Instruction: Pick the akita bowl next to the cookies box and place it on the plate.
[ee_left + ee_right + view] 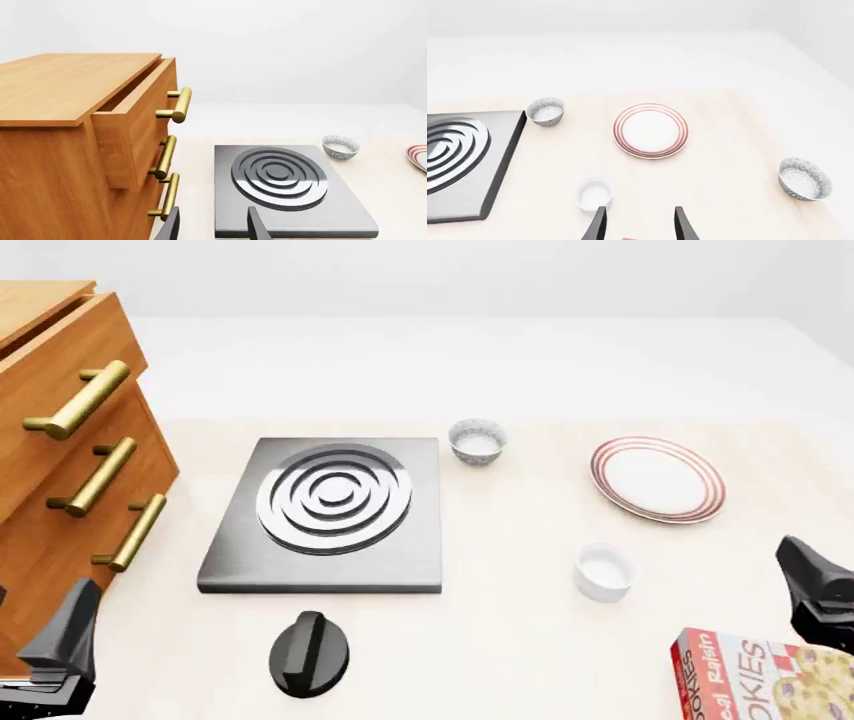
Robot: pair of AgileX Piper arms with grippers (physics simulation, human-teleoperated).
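Observation:
Two akita bowls show. One akita bowl (804,178) stands alone toward the table's right side, on the side where the cookies box (767,680) lies; the front view cuts this bowl off. The other akita bowl (477,441) (546,111) (341,147) stands by the stove plate's far right corner. The plate (658,478) (650,131) lies between them, with nothing on it. My right gripper (639,227) is open and holds nothing, low over the near right table beside the box. My left gripper (213,230) is open too, near the cabinet.
A plain white cup (603,571) (593,194) stands just ahead of my right gripper. A grey stove plate (331,515) with rings and a black knob (310,652) take the middle left. A wooden cabinet (60,450) with brass handles has its top drawer partly pulled out.

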